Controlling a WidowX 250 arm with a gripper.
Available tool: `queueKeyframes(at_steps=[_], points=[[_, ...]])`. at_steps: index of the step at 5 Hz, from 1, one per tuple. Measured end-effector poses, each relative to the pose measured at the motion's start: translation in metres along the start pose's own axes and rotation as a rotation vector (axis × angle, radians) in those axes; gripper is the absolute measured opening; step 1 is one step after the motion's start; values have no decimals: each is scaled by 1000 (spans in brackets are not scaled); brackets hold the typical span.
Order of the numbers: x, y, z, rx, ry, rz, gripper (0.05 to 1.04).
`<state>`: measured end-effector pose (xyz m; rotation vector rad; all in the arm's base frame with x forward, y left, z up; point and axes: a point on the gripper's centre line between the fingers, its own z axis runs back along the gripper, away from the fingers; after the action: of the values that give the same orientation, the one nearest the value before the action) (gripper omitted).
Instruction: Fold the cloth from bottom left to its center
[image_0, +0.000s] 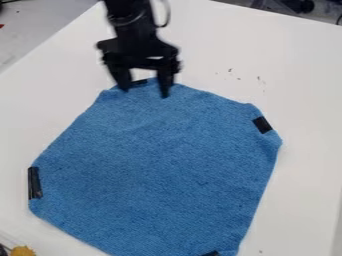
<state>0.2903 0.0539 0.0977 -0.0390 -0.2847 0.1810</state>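
Observation:
The black gripper (145, 91) hangs over the top edge of the cloth, its two fingers spread apart with nothing held between them. Below it the blue cloth (157, 165) lies spread on the white table, its outline many-sided rather than square. Black tape pieces mark its edges: one tape piece (262, 124) at the upper right, another tape strip (35, 183) at the left, and a dark patch (210, 253) at the bottom. Another dark piece shows between the fingers at the top edge.
The white table (300, 100) surrounds the cloth, with small dark specks right of the gripper. A yellow object (23, 251) sits in the bottom left corner. Dark items lie beyond the table's edge at the top right.

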Motion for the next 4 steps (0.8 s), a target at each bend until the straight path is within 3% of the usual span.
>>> queueKeyframes(at_steps=[1,2,4], points=[[-35,44,-1,55,35,110,1001],[-65,57,2,94,23,114,1001],[-103,84,-4,151,72,203,1001]])
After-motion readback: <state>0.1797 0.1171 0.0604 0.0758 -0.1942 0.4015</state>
